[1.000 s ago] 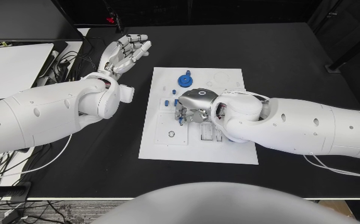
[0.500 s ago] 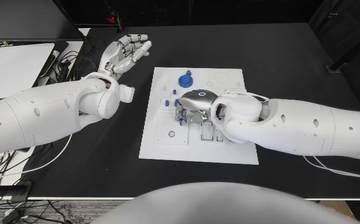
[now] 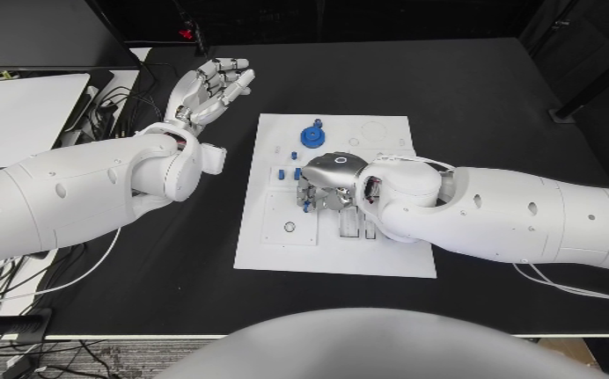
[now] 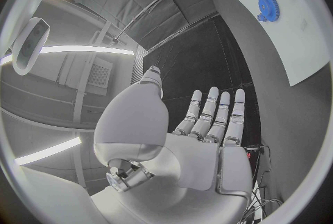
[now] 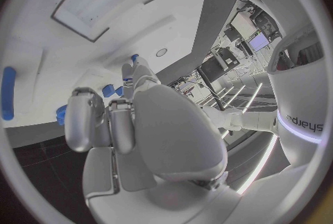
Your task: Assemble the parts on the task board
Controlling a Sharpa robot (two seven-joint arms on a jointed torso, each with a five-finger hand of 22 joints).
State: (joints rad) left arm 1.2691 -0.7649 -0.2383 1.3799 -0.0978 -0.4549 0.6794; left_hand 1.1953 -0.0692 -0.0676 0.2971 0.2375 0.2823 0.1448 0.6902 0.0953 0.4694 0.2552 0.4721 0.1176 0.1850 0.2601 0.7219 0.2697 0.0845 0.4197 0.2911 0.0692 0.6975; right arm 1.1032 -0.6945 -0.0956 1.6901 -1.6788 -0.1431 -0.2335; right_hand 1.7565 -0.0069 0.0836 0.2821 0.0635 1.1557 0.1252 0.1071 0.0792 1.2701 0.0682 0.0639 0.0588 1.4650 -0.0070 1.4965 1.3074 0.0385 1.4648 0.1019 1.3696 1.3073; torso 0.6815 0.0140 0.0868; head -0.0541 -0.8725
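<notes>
Right hand low over the middle of the task board, fingers curled down among small blue parts; grip on any piece impossible to tell. Blue gear on the board just beyond that hand. Left hand raised off the board, fingers spread, holding nothing.

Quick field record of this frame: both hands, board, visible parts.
left hand: raised over the black table, off the board's far left corner, fingers apart, holds nothing
right hand: down over the middle of the task board, fingers curled toward it; cannot tell if it holds a part
blue gear: on the board's far end, beyond the right hand, untouched
small blue parts: on the board beside the right hand's fingers
</notes>
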